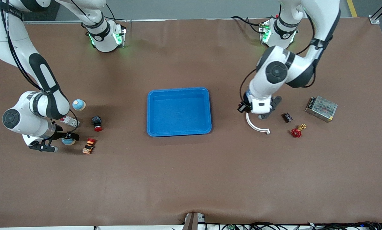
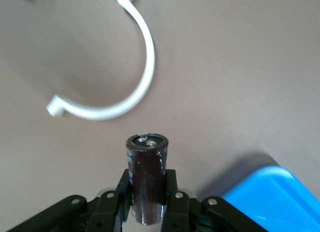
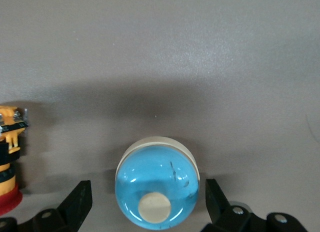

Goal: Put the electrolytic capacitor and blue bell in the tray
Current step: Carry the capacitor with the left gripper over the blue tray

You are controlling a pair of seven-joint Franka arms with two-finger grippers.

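The bright blue tray [image 1: 179,90] lies mid-table; a corner of it shows in the left wrist view [image 2: 272,197]. My left gripper [image 1: 265,112] is shut on the dark brown electrolytic capacitor [image 2: 146,174] and holds it upright over the table beside the tray, toward the left arm's end. My right gripper [image 1: 63,141] is open and low at the right arm's end, one finger [image 3: 80,198] on each side of a blue bell [image 3: 157,187], not touching it. That bell also shows in the front view [image 1: 68,141]. A second blue bell [image 1: 78,104] stands farther from the front camera.
A white curved clip [image 1: 256,127] lies by the left gripper, also in the left wrist view [image 2: 137,87]. Near it are a small black part [image 1: 287,117], a red valve [image 1: 296,132] and a metal mesh box [image 1: 321,108]. By the right gripper are a white breaker [image 1: 70,121], a red push button [image 1: 97,123] and a yellow-red button [image 1: 89,146].
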